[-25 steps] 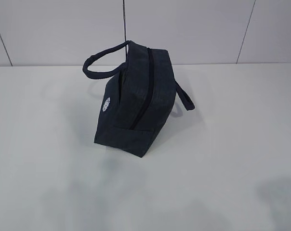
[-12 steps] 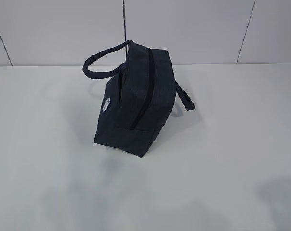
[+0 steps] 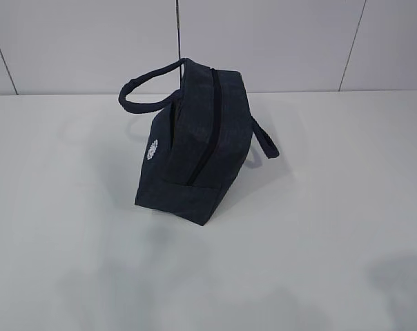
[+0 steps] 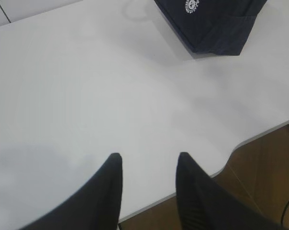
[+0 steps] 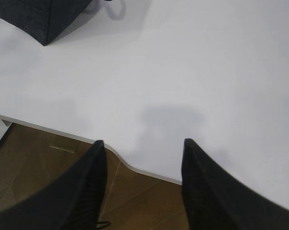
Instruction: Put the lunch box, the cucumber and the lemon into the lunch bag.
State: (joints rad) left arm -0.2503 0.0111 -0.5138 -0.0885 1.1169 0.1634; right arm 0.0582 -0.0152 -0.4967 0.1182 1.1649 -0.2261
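Lunch bag [image 3: 195, 148] upright near the middle of the tabletop [image 3: 333, 207], zipper seam running along the top and apparently drawn closed, white logo [image 3: 152, 150] on the side toward the left of the exterior view, one loop handle [image 3: 148, 83] arching off the far left and the other hanging off the right. No lunch box, cucumber or lemon anywhere in the three views; either already inside the bag or out of frame, impossible to say which, though the closed seam and bare tabletop suggest the packing is finished.

Left gripper [image 4: 148, 160] parted with nothing between the fingers, hovering over the tabletop's near edge, well short of the bag's logo corner. Right gripper [image 5: 143, 146] likewise spread wide and empty, over the near edge on the bag's other side, well apart from it. Neither visible in the exterior view, only faint shadows at the bottom.

Little to go wrong while both sit this far from the bag. Main risk: if items remain to be packed, a closed zipper blocking entry, and a soft, tall bag tipping or sliding under a one-sided tug on the seam or handle. Also a chance of a finger clipping the tabletop's edge on any low move.

Against the earlier exterior frames: bag in the same spot and pose, shadows near the bottom barely altered.
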